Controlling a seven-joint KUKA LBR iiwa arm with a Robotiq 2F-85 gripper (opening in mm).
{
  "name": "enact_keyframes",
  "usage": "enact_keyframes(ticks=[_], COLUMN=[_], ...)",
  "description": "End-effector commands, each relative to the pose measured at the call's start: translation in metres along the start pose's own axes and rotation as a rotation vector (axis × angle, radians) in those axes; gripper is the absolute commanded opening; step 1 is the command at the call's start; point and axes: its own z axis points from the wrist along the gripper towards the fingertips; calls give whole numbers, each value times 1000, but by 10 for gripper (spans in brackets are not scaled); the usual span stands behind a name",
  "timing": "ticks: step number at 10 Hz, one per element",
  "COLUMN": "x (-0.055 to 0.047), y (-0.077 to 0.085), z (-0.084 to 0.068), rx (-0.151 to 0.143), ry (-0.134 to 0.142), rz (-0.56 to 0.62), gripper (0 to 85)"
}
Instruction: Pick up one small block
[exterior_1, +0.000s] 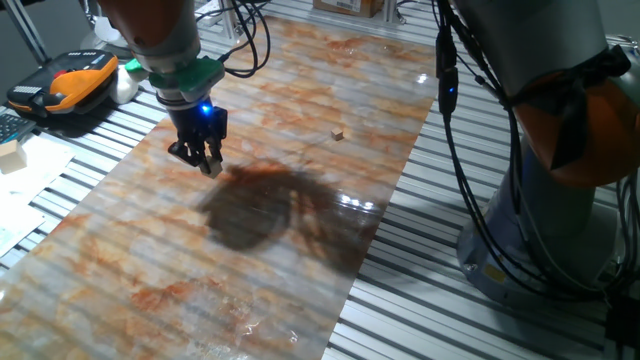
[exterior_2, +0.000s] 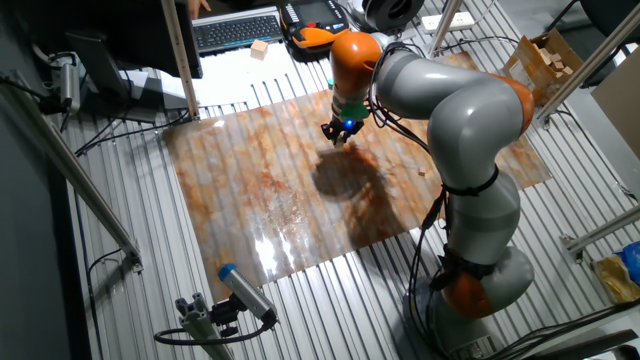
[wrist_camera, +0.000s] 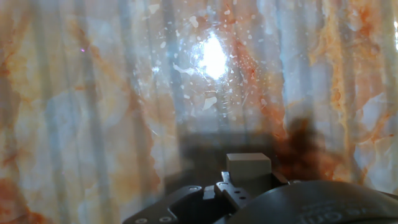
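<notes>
Your gripper (exterior_1: 208, 160) pinches the small block (wrist_camera: 249, 165), lifted above the marbled sheet (exterior_1: 150, 240).
A tinier cube (exterior_1: 339, 132) lies on the sheet, well to the right.

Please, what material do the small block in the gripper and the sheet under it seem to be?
The small block, in the gripper: probably unpainted wood, pale tan and matte, with no shine. The sheet: looks like glossy marble-print laminate or plastic, with orange veins and bright lamp glare; the exact material is unclear.

Pale tan small block (wrist_camera: 248, 165); orange-and-white marbled tabletop (wrist_camera: 93, 112).
</notes>
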Motion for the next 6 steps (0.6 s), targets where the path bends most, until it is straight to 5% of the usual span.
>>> enact_keyframes(ticks=[1,6], x=[0,-1], y=[0,1], z=[0,0], rx=[-1,-4], ry=[0,-8], rz=[0,-1], gripper=[0,0])
